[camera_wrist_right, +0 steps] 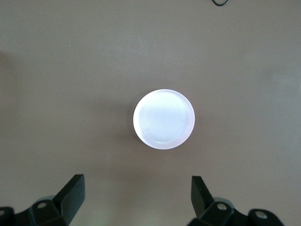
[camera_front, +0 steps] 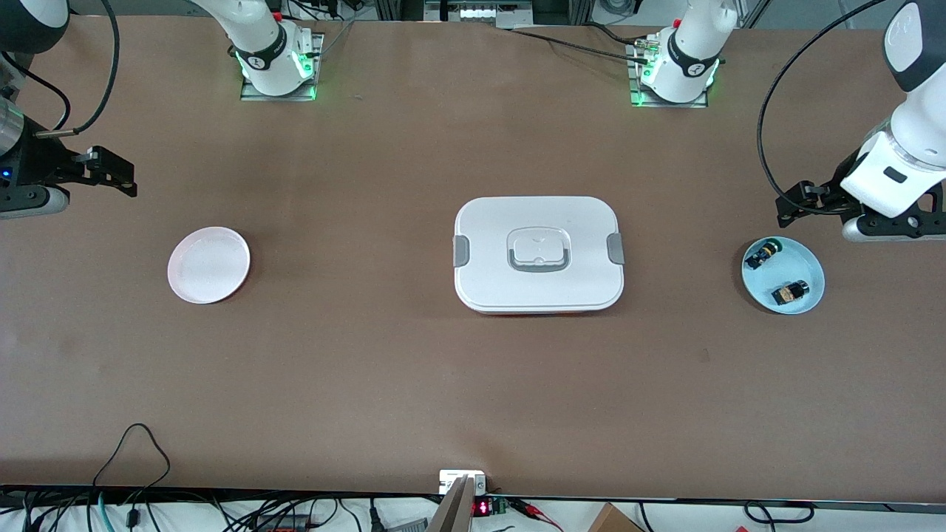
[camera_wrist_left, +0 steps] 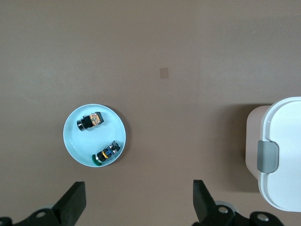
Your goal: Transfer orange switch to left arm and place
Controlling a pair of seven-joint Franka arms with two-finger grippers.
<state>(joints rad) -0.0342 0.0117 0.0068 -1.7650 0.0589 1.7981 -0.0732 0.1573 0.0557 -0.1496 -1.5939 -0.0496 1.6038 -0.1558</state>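
The orange switch, black on top with an orange-tan body, lies in a light blue plate at the left arm's end of the table. It also shows in the left wrist view, on the plate. My left gripper is open and empty, up over the bare table beside that plate. My right gripper is open and empty over the right arm's end of the table. The white box with grey clips sits closed at mid-table, and its end shows in the left wrist view.
A small black part with blue and yellow-green bits shares the blue plate. An empty white round plate sits near the right gripper. Cables run along the table's edge nearest the front camera.
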